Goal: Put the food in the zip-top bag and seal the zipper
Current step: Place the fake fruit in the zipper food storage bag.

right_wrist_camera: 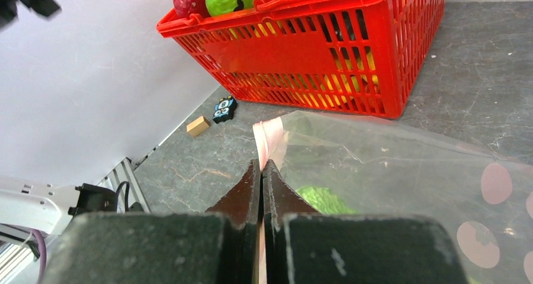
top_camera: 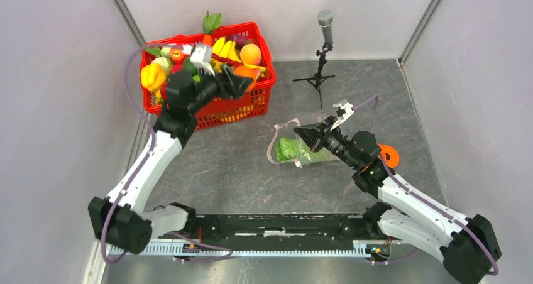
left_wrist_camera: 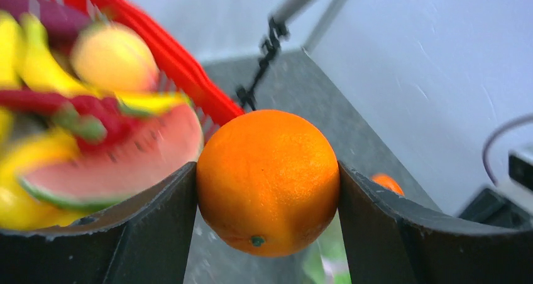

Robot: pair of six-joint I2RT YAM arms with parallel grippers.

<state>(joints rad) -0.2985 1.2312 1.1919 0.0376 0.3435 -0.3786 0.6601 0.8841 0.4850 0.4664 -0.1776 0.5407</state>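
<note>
My left gripper (top_camera: 242, 76) is shut on the orange (left_wrist_camera: 268, 182) and holds it over the right end of the red basket (top_camera: 207, 117). The watermelon slice (left_wrist_camera: 119, 164) and other toy produce lie in the basket, blurred in the left wrist view. The clear zip-top bag (top_camera: 302, 147) lies mid-table with the green cabbage (top_camera: 290, 149) inside it. My right gripper (right_wrist_camera: 262, 171) is shut on the bag's pink zipper edge (right_wrist_camera: 270, 141) and lifts it. The cabbage (right_wrist_camera: 324, 199) shows through the plastic (right_wrist_camera: 390, 171) in the right wrist view.
A microphone on a small tripod (top_camera: 322, 51) stands behind the bag. An orange ring (top_camera: 388, 155) sits by the right arm. A small wooden block (right_wrist_camera: 198, 125) and a small black toy (right_wrist_camera: 224, 109) lie near the left wall. Walls enclose the table.
</note>
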